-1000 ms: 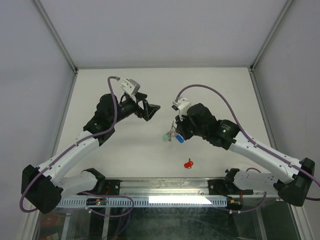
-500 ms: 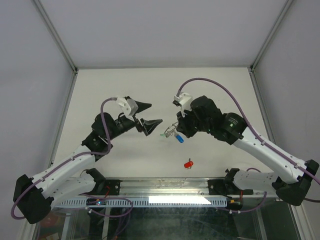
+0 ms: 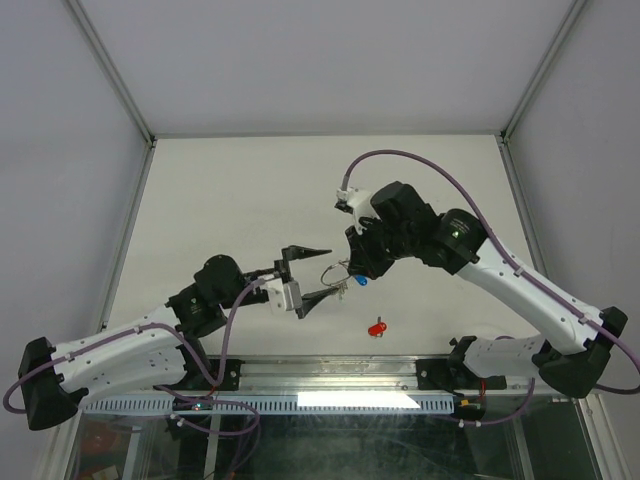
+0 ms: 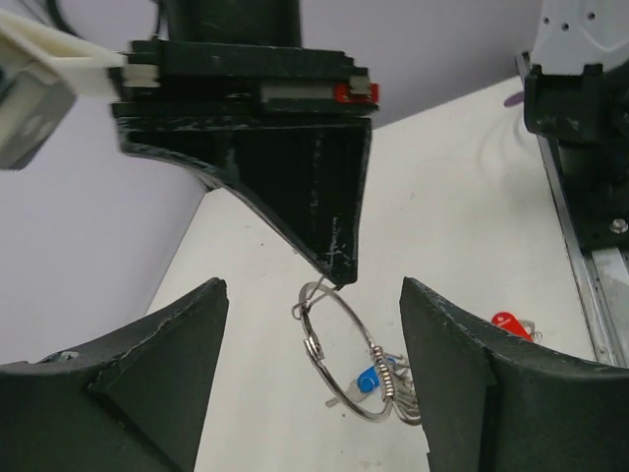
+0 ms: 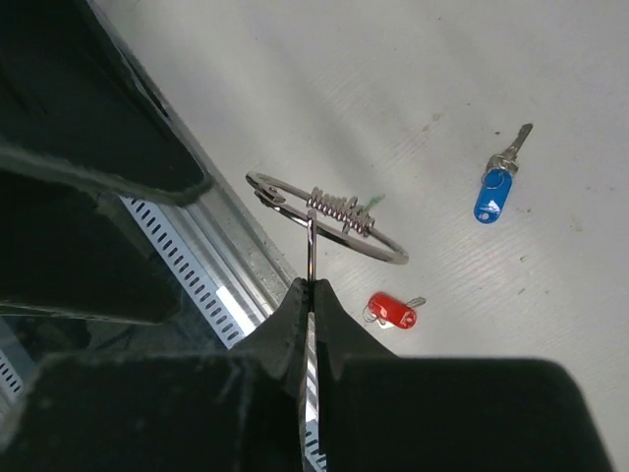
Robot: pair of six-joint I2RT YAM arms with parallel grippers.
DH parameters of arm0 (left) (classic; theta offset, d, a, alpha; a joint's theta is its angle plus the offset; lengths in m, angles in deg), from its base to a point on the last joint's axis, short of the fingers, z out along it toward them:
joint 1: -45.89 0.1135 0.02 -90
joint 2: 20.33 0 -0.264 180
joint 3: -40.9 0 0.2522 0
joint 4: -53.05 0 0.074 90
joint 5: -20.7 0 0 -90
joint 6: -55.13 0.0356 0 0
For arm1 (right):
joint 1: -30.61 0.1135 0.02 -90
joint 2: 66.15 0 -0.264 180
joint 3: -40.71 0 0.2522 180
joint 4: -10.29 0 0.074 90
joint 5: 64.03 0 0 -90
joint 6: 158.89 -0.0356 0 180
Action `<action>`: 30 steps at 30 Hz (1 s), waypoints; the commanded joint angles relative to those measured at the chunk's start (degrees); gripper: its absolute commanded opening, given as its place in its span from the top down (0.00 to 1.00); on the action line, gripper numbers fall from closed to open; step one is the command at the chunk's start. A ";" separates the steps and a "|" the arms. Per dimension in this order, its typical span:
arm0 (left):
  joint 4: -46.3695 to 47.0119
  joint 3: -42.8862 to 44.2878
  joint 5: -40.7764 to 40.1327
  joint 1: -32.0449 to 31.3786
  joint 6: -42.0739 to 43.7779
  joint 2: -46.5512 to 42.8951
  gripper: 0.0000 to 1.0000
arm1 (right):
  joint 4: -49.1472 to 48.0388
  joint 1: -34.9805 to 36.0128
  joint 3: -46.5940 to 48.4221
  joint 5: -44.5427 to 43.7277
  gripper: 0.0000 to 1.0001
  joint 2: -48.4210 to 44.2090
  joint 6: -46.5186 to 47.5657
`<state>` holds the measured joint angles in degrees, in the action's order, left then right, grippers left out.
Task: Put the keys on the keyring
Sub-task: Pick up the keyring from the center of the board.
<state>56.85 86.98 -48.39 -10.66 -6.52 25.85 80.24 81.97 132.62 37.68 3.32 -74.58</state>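
My right gripper [image 3: 350,262] is shut on a wire tab of the keyring [image 5: 329,216] and holds the thin silver ring above the table. Plain silver pieces bunch along its rim. In the left wrist view the ring [image 4: 339,356] hangs from the right fingertip, between my open left gripper's [image 4: 311,320] fingers without touching them. In the top view the left gripper [image 3: 312,275] points right at the ring [image 3: 335,274]. The blue key [image 5: 493,192] and the red key [image 5: 391,310] lie loose on the table. Only a green sliver [image 5: 377,200] shows behind the ring.
The white table [image 3: 250,190] ends in a metal rail [image 3: 330,368] at the near edge, close to the red key [image 3: 378,327]. The blue key [image 3: 358,282] lies just under the right gripper. Frame posts stand at the back corners.
My left arm has moved level and turned, and its open gripper now brackets the ring from the left. My right gripper has raised the ring. The blue key stays on the table.
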 commanded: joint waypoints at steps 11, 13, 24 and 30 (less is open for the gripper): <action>-7.72 5.40 -16.80 -9.76 21.37 5.65 0.42 | 2.26 -0.46 5.84 10.27 1.00 0.38 -2.39; -7.72 5.81 -17.54 -10.29 22.46 6.22 0.45 | 2.44 -0.46 5.98 10.97 1.00 0.70 -2.39; -7.58 7.06 -19.80 -12.14 25.84 7.07 0.64 | 2.00 -0.60 5.57 11.81 1.00 0.63 -3.20; -11.13 7.86 -19.68 -13.34 27.41 6.83 0.79 | 1.33 -1.23 5.73 12.77 1.00 -0.12 -4.44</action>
<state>46.05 91.76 -67.80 -23.10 18.77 32.95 83.87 81.29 135.87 47.97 4.80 -77.47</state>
